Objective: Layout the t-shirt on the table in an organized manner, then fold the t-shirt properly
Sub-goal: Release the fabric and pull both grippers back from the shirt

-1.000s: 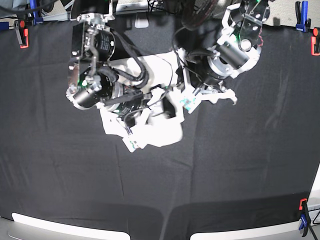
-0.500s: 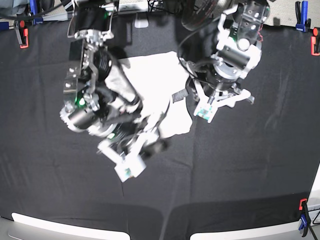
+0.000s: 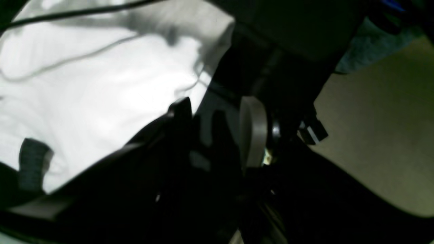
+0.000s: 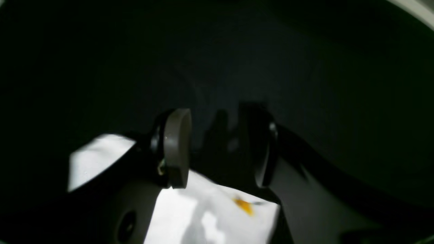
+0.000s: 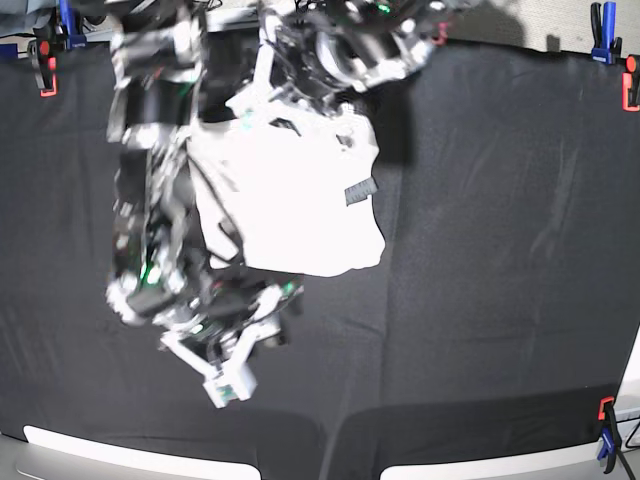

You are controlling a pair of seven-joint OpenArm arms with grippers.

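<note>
Your right gripper (image 4: 220, 142) stands partly open: its two dark, rounded pads (image 4: 176, 147) have a clear gap between them, and only the black table cloth shows through it. It grips nothing. Just under its body lies a white fold of the t-shirt (image 4: 210, 217) with a small orange fleck of print on it. From the base view this gripper (image 5: 232, 375) hangs over bare black cloth near the front of the table (image 5: 480, 300), just off the shirt's lower edge.

Your left gripper (image 3: 217, 115) is also partly open, with one dark finger and one grey pad (image 3: 252, 135) set apart and nothing seen between them, though that gap is dim and blurred. The shirt lies beside its finger, not in the jaws.

The t-shirt (image 5: 290, 190) sits toward the table's far middle, plain side up. It is a soft, bright white, roughly square heap with creases and a curled lower corner. A small grey label (image 5: 358, 190) sticks out near its right edge – the left wrist view shows it too (image 3: 32, 162). The black cloth is matte and faintly wrinkled, and an orange clamp (image 5: 44, 75) bites its far edge
</note>
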